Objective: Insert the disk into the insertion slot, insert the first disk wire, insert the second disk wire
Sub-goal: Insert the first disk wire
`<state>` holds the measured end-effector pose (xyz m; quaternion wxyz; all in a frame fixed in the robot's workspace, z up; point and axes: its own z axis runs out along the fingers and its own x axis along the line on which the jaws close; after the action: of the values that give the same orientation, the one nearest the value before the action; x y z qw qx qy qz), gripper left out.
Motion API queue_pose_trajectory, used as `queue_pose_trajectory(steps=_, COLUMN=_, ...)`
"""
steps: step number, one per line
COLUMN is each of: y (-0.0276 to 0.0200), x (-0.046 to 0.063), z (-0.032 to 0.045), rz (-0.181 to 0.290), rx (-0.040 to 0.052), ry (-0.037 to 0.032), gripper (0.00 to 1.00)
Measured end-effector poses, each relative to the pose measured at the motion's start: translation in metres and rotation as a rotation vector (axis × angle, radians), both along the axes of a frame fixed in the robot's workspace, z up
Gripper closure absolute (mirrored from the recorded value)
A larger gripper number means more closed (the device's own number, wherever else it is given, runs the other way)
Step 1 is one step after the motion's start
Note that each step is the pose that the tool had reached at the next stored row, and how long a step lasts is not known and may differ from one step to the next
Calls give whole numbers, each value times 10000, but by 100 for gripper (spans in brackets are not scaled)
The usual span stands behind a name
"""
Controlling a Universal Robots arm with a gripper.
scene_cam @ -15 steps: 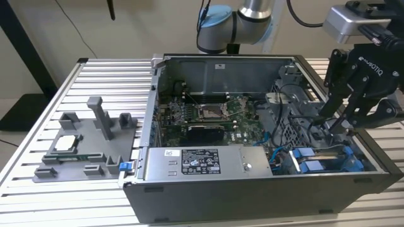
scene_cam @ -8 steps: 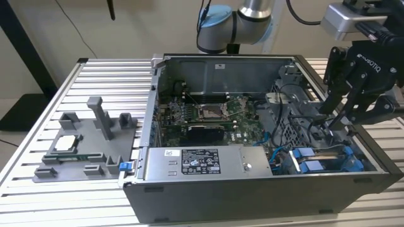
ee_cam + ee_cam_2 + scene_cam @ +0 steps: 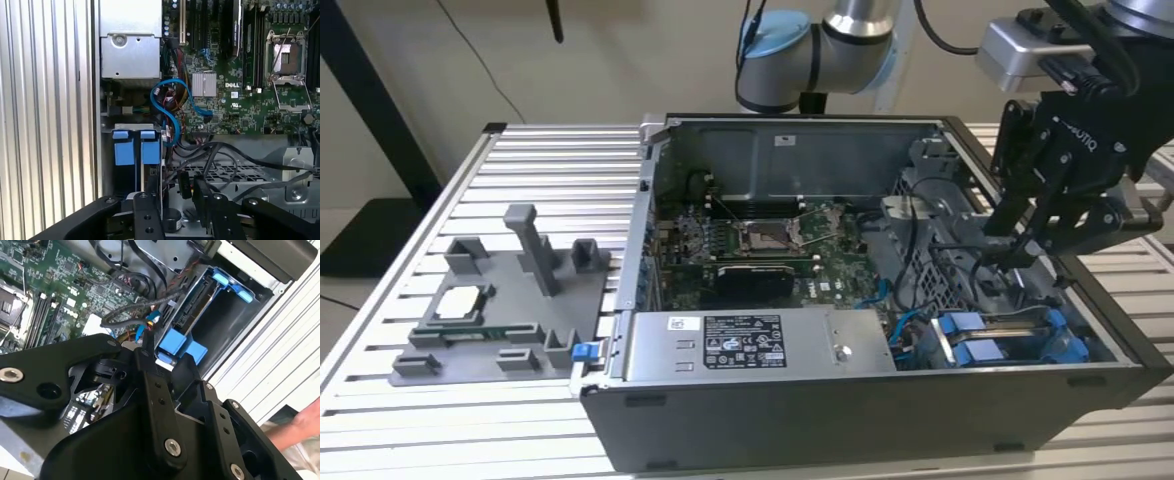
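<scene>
Jaws: they grip nothing; they hang near the insertion slot (image 3: 1007,335), probably to reach the wires (image 3: 131,310).

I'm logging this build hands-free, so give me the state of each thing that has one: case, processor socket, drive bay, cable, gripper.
Computer case: open, side panel off.
Processor socket: looks empty.
Insertion slot: blue fittings in place; cannot tell whether a disk is seated.
Blue cable: curled in a slack loop.
Gripper: above the case, near the slot.
</scene>
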<state>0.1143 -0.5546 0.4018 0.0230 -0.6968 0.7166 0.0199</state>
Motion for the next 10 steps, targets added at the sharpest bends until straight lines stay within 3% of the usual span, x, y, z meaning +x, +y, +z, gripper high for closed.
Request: queue_pose_trajectory(steps=10, y=1, x=-1, z=-2, rz=-1, rx=0, ry=-6, gripper=0)
